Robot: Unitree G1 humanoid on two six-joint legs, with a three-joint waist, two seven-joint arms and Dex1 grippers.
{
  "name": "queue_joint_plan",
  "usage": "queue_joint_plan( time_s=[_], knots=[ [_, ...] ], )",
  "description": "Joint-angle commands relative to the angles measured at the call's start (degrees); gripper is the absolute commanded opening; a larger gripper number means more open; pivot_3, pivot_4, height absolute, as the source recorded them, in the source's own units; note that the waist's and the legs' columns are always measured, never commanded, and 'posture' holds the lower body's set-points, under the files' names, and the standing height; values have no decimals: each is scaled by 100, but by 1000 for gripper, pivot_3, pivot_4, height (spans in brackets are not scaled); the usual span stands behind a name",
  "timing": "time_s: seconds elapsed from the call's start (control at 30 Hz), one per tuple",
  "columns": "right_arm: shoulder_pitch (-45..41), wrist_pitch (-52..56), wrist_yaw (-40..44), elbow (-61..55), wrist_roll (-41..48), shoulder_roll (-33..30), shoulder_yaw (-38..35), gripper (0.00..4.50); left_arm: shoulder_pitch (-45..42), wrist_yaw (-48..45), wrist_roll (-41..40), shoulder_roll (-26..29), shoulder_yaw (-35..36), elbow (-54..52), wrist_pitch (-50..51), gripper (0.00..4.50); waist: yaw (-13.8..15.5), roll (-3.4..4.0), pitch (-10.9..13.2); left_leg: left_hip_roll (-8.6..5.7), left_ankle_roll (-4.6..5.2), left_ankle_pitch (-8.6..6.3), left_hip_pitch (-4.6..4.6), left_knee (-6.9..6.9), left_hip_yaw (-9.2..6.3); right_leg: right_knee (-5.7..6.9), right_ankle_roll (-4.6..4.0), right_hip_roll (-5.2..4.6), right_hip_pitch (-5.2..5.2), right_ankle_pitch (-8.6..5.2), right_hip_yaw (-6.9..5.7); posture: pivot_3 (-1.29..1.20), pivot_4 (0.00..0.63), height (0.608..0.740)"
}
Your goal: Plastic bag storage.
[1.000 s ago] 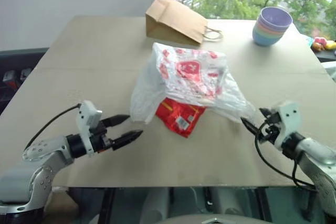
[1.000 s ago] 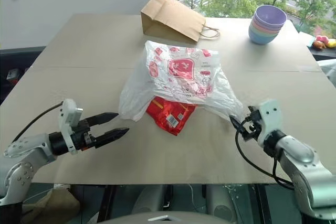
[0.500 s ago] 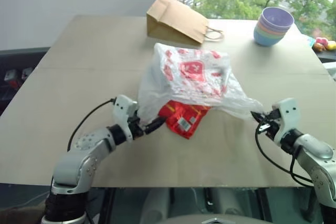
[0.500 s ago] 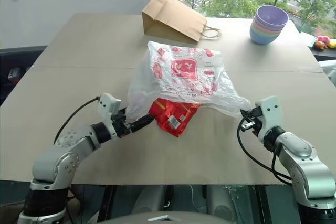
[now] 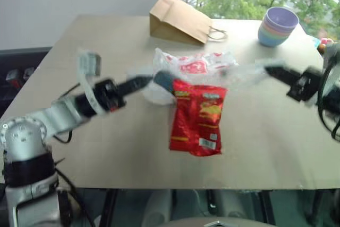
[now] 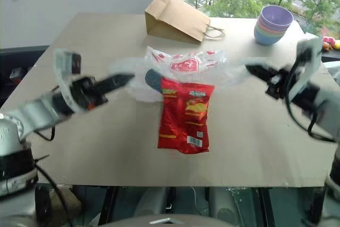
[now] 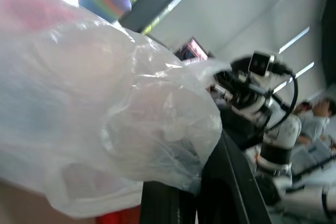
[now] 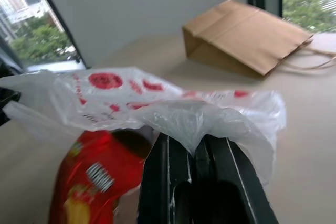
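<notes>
The crinkly translucent white plastic bag [image 6: 186, 65] with red print hangs stretched above the beige table [image 6: 249, 131], over a shiny red foil snack packet [image 6: 186, 115]. Thin, limp, slippery film (likely light), best pinched at bunched edges. Left gripper [image 5: 139, 82] and right gripper [image 6: 254, 70] each clamp one.

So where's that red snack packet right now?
The red snack packet hangs mid-table below the plastic bag, which is stretched between both grippers, nearer than the brown paper bag.
</notes>
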Motion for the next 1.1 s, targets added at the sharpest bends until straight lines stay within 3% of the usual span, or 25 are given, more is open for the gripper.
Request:
queue_joint_plan(
  time_s=[0.03,0.13,0.3,0.47,0.57,0.6,0.7,0.83,0.87,1.1],
  knots=[
    [-275,-6,16,365,-82,-383,-21,0,-339,338,-337,56,-135,63,-85,8,7,-1,-1,-3,0,0,-3,-5,2,-3,-1,-1,-3,8,4,0,150,740],
    [306,-318,481,99,-867,-804,404,0,-153,238,31,101,-287,-209,-66,8,15,0,-2,-9,12,-10,-9,-15,3,-8,9,-4,-7,15,7,0,150,740],
    [1437,-1180,644,-469,-2133,-702,1322,0,800,-354,1682,44,-707,-1033,-643,8,-10,1,-4,-14,26,-24,-30,-24,27,-13,17,-14,-39,5,23,0,150,740],
    [1494,-1967,550,-12,-3239,-311,1998,0,1271,-633,2781,-119,-740,-951,-1330,8,-1,2,-2,-13,19,-18,-38,-8,36,-7,2,-12,-51,-3,29,0,150,740],
    [1558,-2495,893,289,-3884,-522,2219,0,1402,-906,2788,-36,-565,-1060,-1333,8,0,2,-2,-12,13,-11,0,-1,38,-7,17,-12,-15,-10,31,0,150,740],
    [1603,-2636,1010,335,-4026,-597,2215,582,1414,-988,2743,-6,-519,-1088,-1300,0,13,2,-2,-12,14,-11,1,0,37,-7,18,-12,-14,-11,31,0,150,740],
    [2038,-2168,1518,-204,-3050,-606,1326,1764,1503,-1380,2581,149,-310,-1280,-1261,848,37,1,-2,-11,14,-10,-6,3,30,-5,18,-11,-13,-11,26,0,150,740],
    [3107,-1118,2197,-1238,-753,-757,-122,3772,1391,-1529,2452,164,-227,-1379,-1233,2809,39,5,-2,-9,16,-13,-15,-12,17,-8,15,-11,-17,8,21,0,150,740],
    [3375,-937,2244,-1395,-269,-788,-389,3787,1315,-1497,2460,145,-259,-1362,-1221,3171,36,2,-3,-9,20,-16,-17,-14,15,-10,16,-11,-16,8,18,0,150,740],
    [3988,-700,1594,-2007,590,-836,-505,3787,747,-1332,2463,23,-531,-1215,-1063,3171,-2,-4,-2,-8,22,-16,4,5,29,-7,23,-10,0,-17,26,0,150,740]
  ],
)
